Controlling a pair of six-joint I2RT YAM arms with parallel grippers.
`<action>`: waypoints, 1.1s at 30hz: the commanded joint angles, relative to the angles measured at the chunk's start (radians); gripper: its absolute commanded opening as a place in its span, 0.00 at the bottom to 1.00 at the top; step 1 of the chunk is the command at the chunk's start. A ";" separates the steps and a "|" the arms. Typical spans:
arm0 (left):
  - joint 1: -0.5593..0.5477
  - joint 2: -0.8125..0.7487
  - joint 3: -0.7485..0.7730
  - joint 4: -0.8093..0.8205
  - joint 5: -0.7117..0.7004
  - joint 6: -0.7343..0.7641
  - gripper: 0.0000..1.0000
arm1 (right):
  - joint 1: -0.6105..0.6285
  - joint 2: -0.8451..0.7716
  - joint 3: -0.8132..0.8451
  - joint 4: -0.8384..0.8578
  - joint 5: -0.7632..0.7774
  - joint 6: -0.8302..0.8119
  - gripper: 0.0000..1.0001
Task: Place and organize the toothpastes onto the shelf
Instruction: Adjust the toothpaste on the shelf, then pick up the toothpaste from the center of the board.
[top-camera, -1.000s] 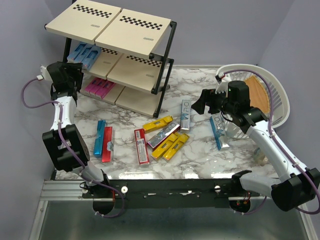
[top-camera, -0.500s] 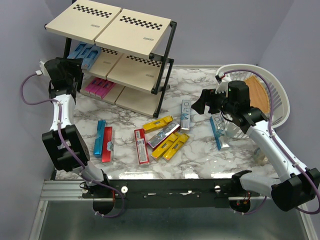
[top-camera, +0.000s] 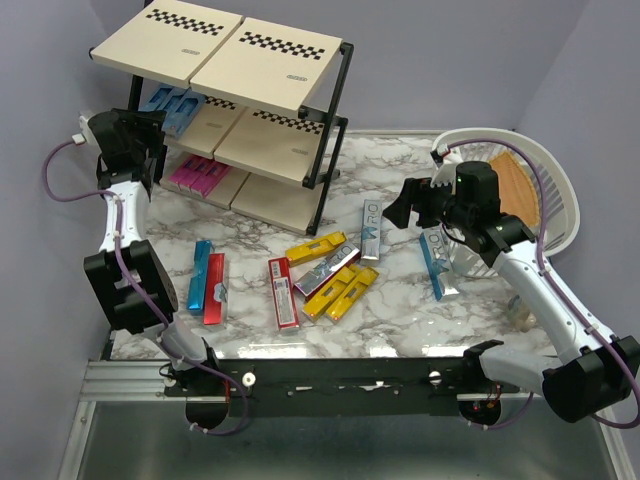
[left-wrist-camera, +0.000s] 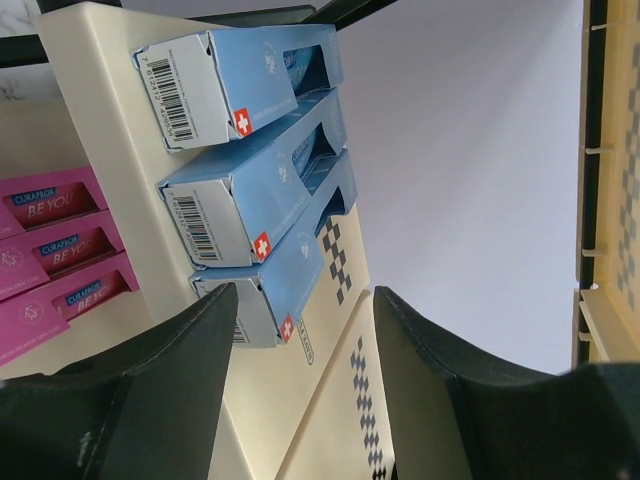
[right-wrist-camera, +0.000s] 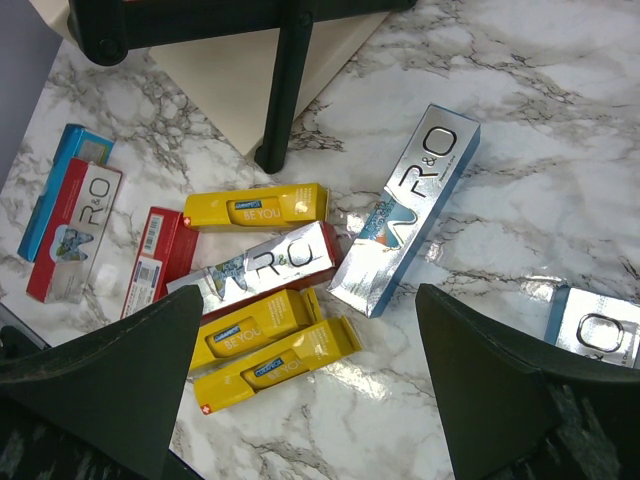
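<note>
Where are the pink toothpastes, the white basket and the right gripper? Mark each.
pink toothpastes (top-camera: 200, 177): top view, middle box of the row.
white basket (top-camera: 558, 215): top view, its right wall.
right gripper (right-wrist-camera: 308, 300): right wrist view, midway between fingertips.

Plain lavender walls (top-camera: 450, 60) close in the back and both sides of a white, grey-veined marble table (top-camera: 400, 320), evenly lit, with a silver metal rail (top-camera: 120, 380) along its near edge.

White plastic basket (top-camera: 556, 196) at the far right corner of my surface (top-camera: 400, 312). Wooden board (top-camera: 513, 186) sits inside it, slanted. Surface is white marble with grey veining. Ribbed metal rail (top-camera: 130, 378) runs along the near edge. Plain lilac wall (top-camera: 450, 60) beyond the far edge.
</note>
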 joint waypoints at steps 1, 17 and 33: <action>0.005 -0.004 0.022 0.004 0.018 0.006 0.64 | 0.003 0.009 0.018 0.003 0.017 -0.014 0.96; 0.006 -0.335 -0.117 -0.167 -0.068 0.520 0.91 | 0.003 0.069 0.052 -0.064 0.117 0.031 0.95; -0.346 -0.874 -0.495 -0.373 -0.366 1.108 0.99 | 0.009 0.282 0.018 -0.213 0.155 0.309 0.93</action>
